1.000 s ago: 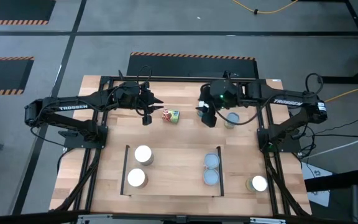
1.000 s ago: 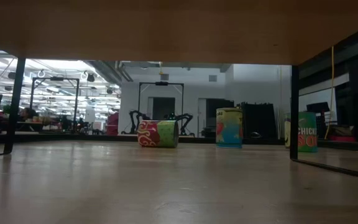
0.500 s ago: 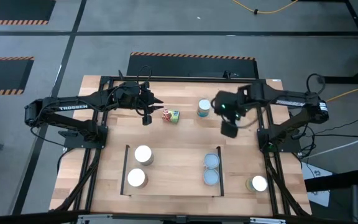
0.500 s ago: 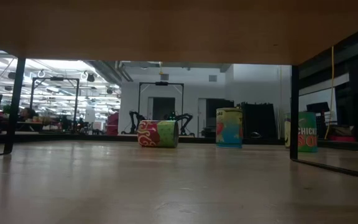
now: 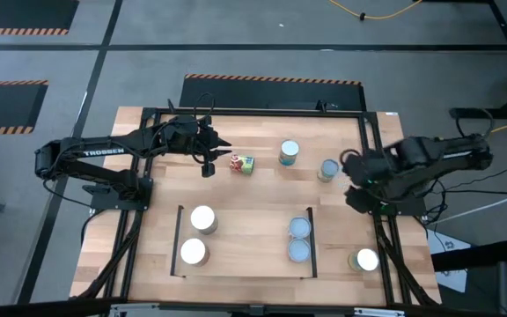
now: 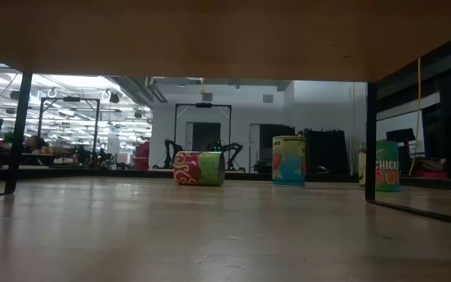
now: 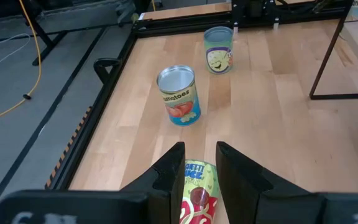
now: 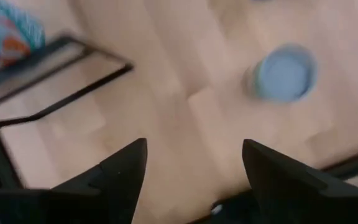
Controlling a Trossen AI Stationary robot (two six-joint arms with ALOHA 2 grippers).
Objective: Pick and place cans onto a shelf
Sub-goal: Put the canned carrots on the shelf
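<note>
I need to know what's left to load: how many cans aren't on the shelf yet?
3. A red-green can lies by the left gripper; two stand upright further right. Four stand on the shelf. A can-like object sits outside the frame.

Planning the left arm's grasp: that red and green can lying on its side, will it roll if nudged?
Likely yes. The red and green can lies on its side on bare wood, so a sideways push should roll it. The left claw is slightly open well above it; closing there wouldn't shift it. It looks rigid, a metal tin, so probably won't deform.
</note>
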